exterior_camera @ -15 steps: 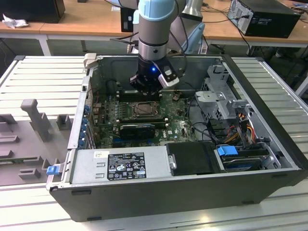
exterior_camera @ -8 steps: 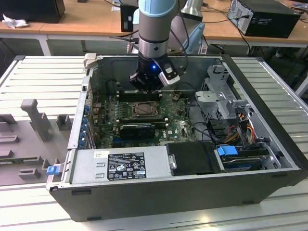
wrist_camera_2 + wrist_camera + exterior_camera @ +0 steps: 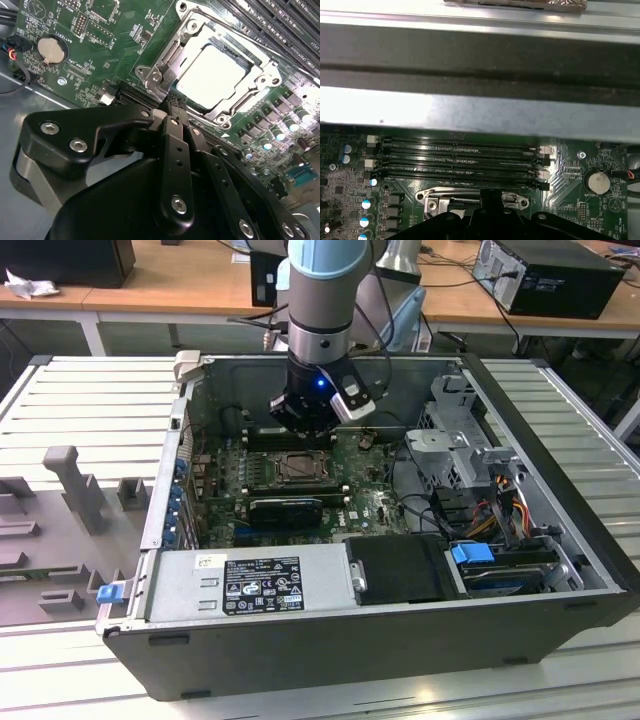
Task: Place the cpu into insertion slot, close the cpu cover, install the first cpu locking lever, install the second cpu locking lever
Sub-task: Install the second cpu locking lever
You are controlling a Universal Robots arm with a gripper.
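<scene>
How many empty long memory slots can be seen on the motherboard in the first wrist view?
4. The memory slots lie side by side in one bank, between the case's metal wall and the cpu cover. The gripper may hide other parts below.

Your case point(image 3: 560, 540) lies open on the table point(image 3: 80, 410), with the board point(image 3: 370, 502) flat inside it. The socket point(image 3: 298, 468) sits mid-board; the cpu point(image 3: 212, 75) lies in it, under the cover point(image 3: 167, 62). In the exterior view, the gripper point(image 3: 303, 430) hangs at the socket's 12 o'clock, the supply point(image 3: 262, 583) at its 6, the drive cage point(image 3: 462, 450) at 3.
</scene>
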